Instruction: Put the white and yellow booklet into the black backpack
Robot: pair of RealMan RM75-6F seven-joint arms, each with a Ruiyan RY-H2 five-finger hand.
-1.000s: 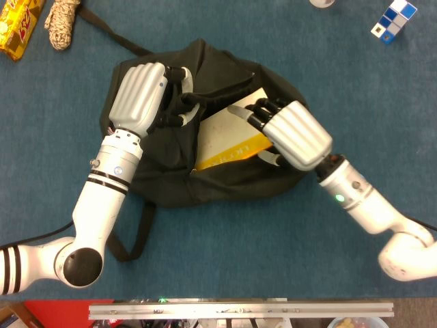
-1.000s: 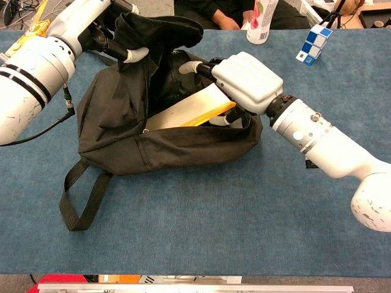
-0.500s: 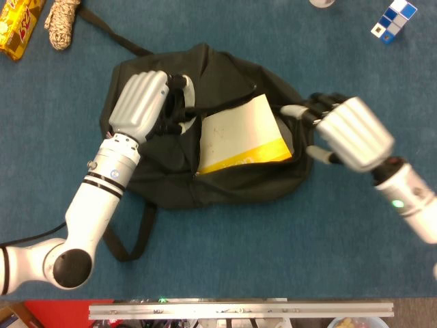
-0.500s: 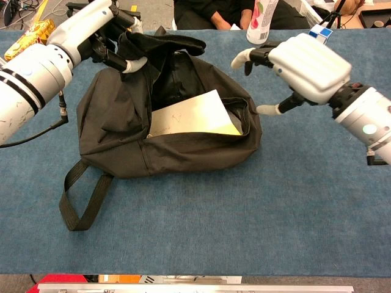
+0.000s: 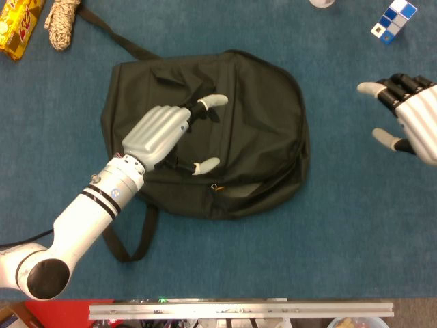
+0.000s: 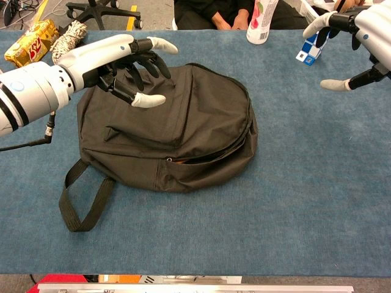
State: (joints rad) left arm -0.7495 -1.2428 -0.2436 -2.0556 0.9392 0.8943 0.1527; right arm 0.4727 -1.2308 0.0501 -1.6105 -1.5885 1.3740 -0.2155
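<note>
Black fabric now covers everything: the black soft backpack (image 6: 177, 131) lies flat on the blue surface (image 6: 244, 232), flap dropped, hiding the white and yellow booklet inside. The left hand (image 5: 167, 133) has let go, fingers spread above it; the right hand (image 6: 360, 36), withdrawn, is spread and empty. The task looks done.

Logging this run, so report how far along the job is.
Done, apparently: the booklet is nowhere in sight and the backpack lies flat with its flap down; only a sliver of orange shows at the opening. In hand: nothing. The left hand is open over the bag, the right hand open and well clear. Left: perhaps zipping up.
</note>
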